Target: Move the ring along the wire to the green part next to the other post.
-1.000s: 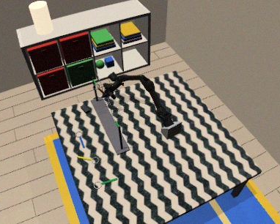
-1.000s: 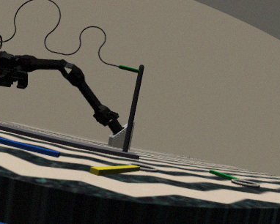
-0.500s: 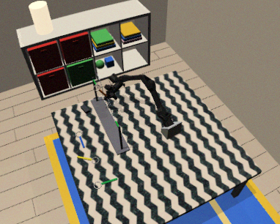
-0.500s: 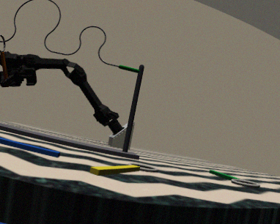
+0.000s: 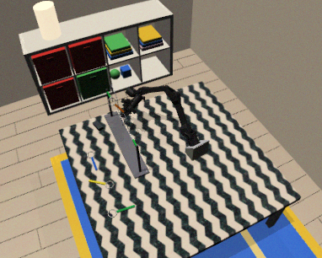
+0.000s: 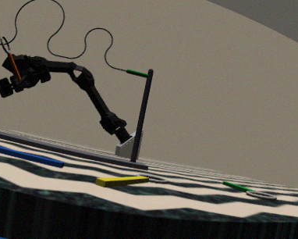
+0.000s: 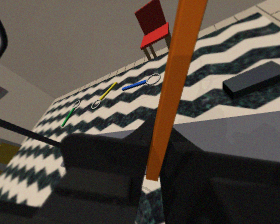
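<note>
Exterior view. Black arm (image 6: 92, 91) reaches up and left from its grey base (image 6: 127, 147). Gripper (image 6: 18, 76) is closed on the orange handle (image 6: 15, 65); the ring (image 6: 5, 44) sits above it, around the wire (image 6: 73, 51) near the left edge. A dark post (image 6: 142, 117) carries a green wire end (image 6: 137, 73). On the striped worktop (image 6: 193, 195) lie blue (image 6: 26, 156), yellow (image 6: 122, 180) and green (image 6: 237, 187) sticks.

Far post (image 5: 110, 102) cut off in exterior view
</note>
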{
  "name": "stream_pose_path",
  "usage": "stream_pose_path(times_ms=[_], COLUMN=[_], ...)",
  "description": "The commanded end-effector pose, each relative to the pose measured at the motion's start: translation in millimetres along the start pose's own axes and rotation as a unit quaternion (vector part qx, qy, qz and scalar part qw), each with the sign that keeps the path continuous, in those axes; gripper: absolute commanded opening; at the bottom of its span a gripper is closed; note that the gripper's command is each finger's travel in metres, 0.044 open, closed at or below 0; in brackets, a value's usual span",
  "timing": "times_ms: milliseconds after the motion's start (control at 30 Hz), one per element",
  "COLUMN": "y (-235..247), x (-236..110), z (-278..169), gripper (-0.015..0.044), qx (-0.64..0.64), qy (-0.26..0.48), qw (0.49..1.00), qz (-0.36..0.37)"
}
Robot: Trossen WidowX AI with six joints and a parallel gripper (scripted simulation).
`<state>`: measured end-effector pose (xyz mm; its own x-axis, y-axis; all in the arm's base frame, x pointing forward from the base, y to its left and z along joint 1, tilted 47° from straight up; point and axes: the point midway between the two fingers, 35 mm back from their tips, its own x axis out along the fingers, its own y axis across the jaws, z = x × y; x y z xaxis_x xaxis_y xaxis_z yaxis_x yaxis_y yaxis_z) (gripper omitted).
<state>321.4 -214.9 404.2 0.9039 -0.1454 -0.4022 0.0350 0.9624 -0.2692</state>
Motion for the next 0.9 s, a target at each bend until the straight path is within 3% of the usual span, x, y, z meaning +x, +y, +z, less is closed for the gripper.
stream_pose_path(times_ms=[0,867], y=[16.2,84.6], x=[-3.2,-13.0], z=[3.3,22.4], gripper=[-0.015,-0.015], qx=[0.035,0.24], qy=[-0.006,-0.012], qw=[0.999,0.96], qz=[0.024,0.142])
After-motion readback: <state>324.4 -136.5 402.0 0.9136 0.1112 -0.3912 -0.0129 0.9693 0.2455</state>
